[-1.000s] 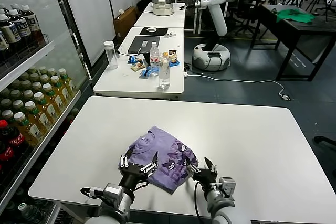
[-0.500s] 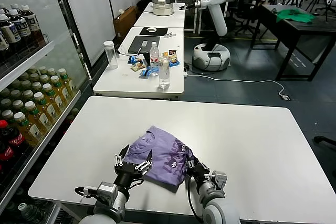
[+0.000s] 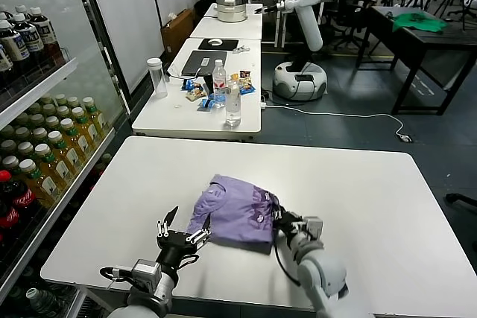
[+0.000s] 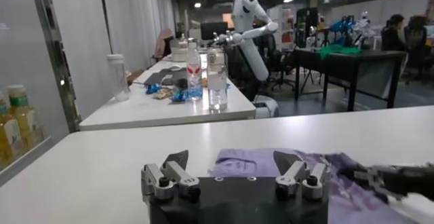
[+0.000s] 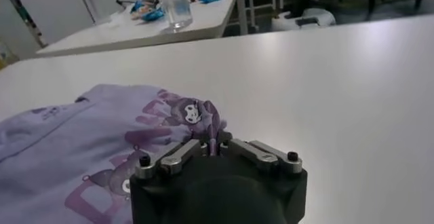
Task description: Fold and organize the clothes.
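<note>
Shirt [image 3: 237,211] now folded smaller mid-counter [image 3: 358,184], shifted right.
Right pincer [image 3: 282,221] clenched on its edge, dragging; left pincer [image 3: 177,233] released, backed off. Fold halfway done, probably.

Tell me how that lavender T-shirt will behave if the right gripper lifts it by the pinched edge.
The lavender T-shirt lies fairly flat in a soft, compact fold, so it will likely drape and unfold rather than hold shape. It looks thin, so probably light. The right gripper pinches only a small fold, so the fabric may slip. The left gripper is open beside it.
</note>
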Controlling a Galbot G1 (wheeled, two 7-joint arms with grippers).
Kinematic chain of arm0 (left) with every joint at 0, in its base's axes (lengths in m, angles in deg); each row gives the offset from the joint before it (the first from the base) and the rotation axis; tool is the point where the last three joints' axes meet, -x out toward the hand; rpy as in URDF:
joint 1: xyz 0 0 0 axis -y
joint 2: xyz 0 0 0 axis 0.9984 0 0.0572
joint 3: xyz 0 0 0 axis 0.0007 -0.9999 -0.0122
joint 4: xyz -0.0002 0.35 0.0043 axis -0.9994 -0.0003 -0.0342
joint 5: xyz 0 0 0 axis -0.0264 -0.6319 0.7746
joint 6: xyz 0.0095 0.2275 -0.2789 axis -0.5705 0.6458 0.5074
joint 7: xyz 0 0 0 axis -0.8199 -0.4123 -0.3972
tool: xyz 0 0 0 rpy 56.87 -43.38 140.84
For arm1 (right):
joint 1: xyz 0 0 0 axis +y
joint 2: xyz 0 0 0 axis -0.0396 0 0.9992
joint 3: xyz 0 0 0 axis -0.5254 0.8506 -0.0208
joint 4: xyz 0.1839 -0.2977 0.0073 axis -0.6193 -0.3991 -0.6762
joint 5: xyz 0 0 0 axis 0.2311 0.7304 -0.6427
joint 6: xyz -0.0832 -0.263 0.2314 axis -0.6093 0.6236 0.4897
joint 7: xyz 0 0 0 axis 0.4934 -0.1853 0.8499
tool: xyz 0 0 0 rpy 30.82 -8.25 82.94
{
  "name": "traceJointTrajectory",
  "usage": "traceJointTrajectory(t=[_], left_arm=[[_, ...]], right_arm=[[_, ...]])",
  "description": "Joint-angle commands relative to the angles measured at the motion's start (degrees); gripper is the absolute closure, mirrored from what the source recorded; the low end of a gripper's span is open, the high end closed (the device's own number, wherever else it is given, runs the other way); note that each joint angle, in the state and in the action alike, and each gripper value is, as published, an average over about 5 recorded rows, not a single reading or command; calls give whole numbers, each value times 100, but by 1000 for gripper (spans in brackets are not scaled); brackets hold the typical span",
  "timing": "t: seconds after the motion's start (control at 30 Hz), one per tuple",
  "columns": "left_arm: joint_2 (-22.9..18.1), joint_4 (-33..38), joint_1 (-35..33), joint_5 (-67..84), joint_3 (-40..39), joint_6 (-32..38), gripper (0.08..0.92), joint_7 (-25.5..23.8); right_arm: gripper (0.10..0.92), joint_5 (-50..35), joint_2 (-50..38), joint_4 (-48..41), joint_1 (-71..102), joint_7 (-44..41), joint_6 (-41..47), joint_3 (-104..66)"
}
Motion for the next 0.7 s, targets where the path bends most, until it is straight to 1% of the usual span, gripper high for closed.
traceJointTrajectory(t=[0.03,0.2,0.27,0.37,0.47,0.53,0.63,0.7], left_arm=[[-13,28,-70,4,63,3,177,-14],[-15,35,-73,9,104,-3,177,-27],[-20,28,-61,10,106,-4,177,-30],[-41,17,-37,11,96,-3,177,-32],[-59,15,-19,15,92,2,177,-37],[-56,8,-9,28,105,9,177,-43],[-34,-10,14,57,143,28,177,-58],[-20,-17,29,71,165,45,177,-74]], right_arm=[[867,633,-773,-1503,-1836,-976,243,270],[866,972,-791,-1868,-2043,-1210,224,283],[851,1057,-795,-1918,-2041,-1208,132,247],[785,1117,-819,-1808,-1893,-1091,-318,154],[699,1115,-894,-1251,-1503,-929,-1021,-31],[638,1142,-961,-643,-1057,-825,-1406,-229],[552,1257,-1013,335,-165,-690,-1691,-644],[500,1379,-1002,979,501,-672,-1728,-981]])
